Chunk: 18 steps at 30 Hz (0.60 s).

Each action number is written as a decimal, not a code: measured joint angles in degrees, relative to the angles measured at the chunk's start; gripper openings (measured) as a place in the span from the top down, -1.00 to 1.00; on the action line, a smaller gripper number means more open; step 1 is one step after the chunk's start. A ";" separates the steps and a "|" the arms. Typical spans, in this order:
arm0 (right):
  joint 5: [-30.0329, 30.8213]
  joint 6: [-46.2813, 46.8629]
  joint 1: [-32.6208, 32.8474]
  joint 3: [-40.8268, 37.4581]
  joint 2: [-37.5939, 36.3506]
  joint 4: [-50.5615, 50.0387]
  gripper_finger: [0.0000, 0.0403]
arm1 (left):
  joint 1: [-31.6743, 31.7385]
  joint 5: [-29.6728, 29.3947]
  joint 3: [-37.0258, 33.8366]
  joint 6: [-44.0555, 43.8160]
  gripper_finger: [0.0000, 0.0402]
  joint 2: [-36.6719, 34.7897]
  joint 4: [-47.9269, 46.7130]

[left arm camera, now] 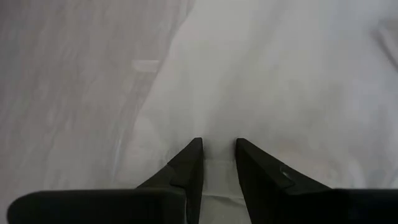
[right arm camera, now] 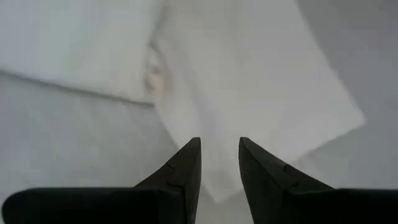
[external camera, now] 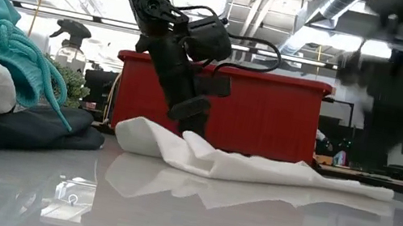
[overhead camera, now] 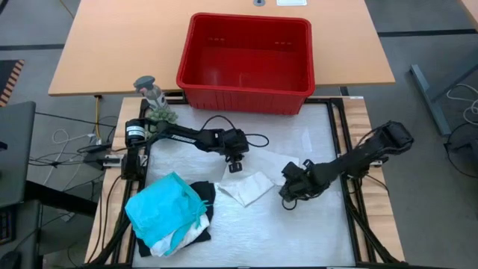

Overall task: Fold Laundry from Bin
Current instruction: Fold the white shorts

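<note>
The white tabletop (overhead camera: pixel 299 239) takes up most of what I can see from here, with the wooden desk (overhead camera: pixel 112 45) behind it. The bin (overhead camera: pixel 246 60), red and slotted, sits at the far edge, straddling desk and tabletop, and nothing shows inside it. On the near left of the tabletop lies a heap of laundry: a teal garment (overhead camera: pixel 164 209) on top, a black garment (overhead camera: pixel 203 196) under it and a bit of white poking out at the bottom. Just beside that heap, toward the middle, a white cloth (overhead camera: pixel 250 188) lies partly folded and flat. The left gripper (overhead camera: pixel 234 166) is down at the far edge of that cloth, its fingers (left arm camera: pixel 186 168) standing a narrow gap apart with white fabric under and between them; whether they actually pinch it I cannot tell. The right gripper (overhead camera: pixel 288 196) is low over the cloth's right side, its fingers (right arm camera: pixel 186 168) parted by a small gap above a flat corner of the fabric, with nothing in them. A small green plant (overhead camera: pixel 161 115) and a spray bottle (overhead camera: pixel 149 90) stand by the left arm's base.
</note>
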 joint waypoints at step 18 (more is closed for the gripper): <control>-21.64 -53.59 -17.86 0.58 -2.05 32.05 0.24 | 0.13 0.01 -0.05 0.68 0.59 0.00 1.97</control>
